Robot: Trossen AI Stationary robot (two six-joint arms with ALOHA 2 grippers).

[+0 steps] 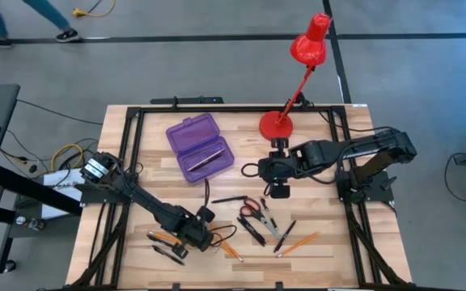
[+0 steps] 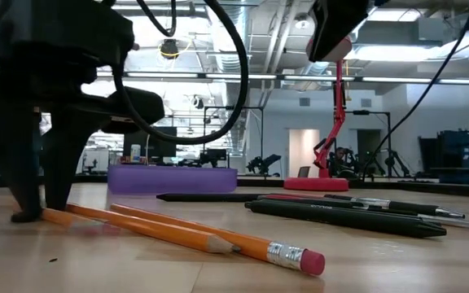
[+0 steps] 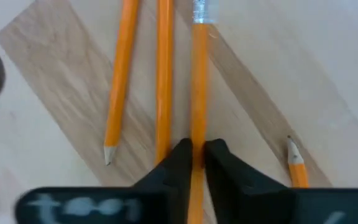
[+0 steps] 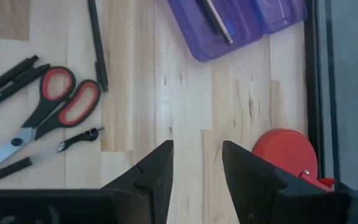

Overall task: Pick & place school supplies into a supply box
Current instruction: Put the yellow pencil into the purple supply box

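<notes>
Wooden table [image 1: 314,250], left tool [image 3: 197,155] pinching orange pencil [image 3: 198,93], right tool [image 4: 196,162] open

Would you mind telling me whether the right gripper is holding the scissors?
No, the right gripper hangs open and empty over bare wood, while the scissors lie apart on the table.
</notes>
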